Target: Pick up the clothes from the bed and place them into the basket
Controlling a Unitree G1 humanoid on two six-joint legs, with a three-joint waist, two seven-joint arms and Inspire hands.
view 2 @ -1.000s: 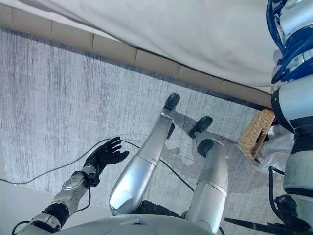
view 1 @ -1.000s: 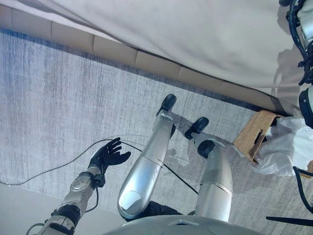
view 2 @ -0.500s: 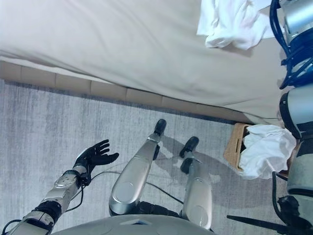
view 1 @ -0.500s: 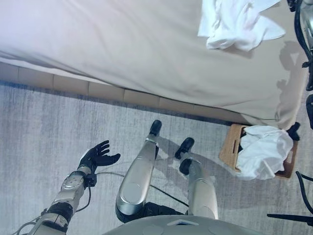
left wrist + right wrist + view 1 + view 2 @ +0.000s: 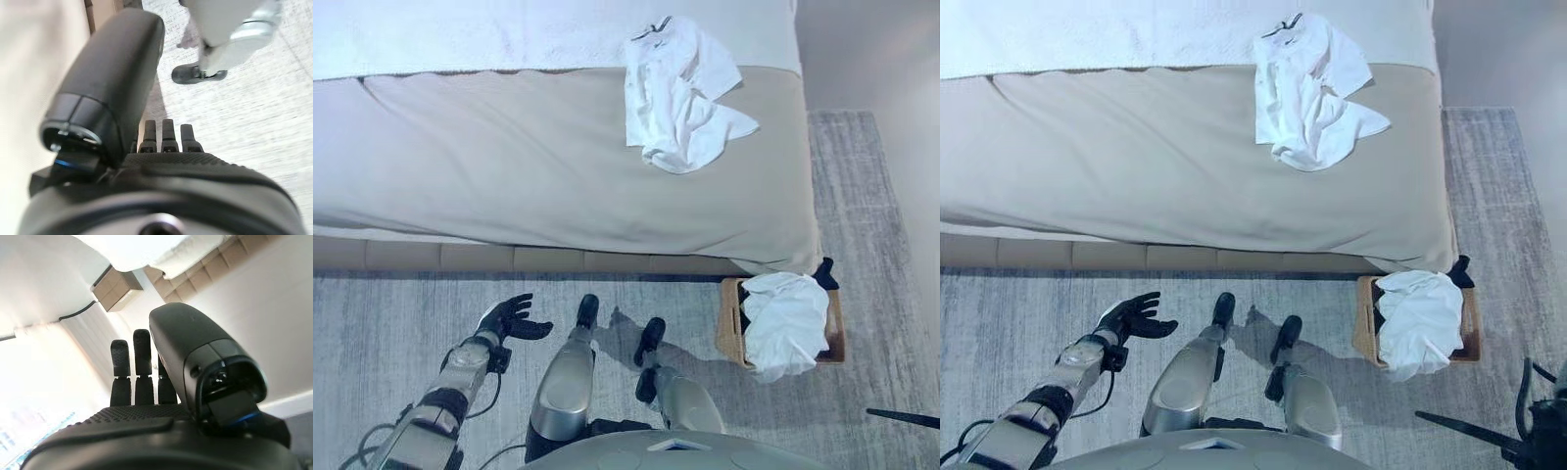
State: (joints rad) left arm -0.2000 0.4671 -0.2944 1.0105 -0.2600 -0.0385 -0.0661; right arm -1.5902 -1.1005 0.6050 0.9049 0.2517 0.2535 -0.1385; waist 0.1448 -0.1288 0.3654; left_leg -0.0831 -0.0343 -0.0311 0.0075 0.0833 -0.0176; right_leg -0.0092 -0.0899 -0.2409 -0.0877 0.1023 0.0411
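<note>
A crumpled white garment (image 5: 680,93) lies on the beige bed (image 5: 509,166), toward its far right part. A woven basket (image 5: 726,328) stands on the floor at the bed's near right corner, with white clothes (image 5: 785,323) heaped in it and a dark piece (image 5: 823,273) at its far edge. My left hand (image 5: 509,319) is open and empty, low over the rug in front of the bed. It also shows in the left wrist view (image 5: 168,139). My right hand (image 5: 137,367) shows in the right wrist view with its fingers straight and holding nothing.
A grey rug (image 5: 372,333) covers the floor in front of the bed. A white blanket (image 5: 460,34) covers the bed's far part. Bare pale floor (image 5: 871,59) lies to the right of the bed.
The camera has tilted up, so more of the bed, the garment and the whole basket have come into view. My left hand has stayed open and low. The right arm has left the eye views.
</note>
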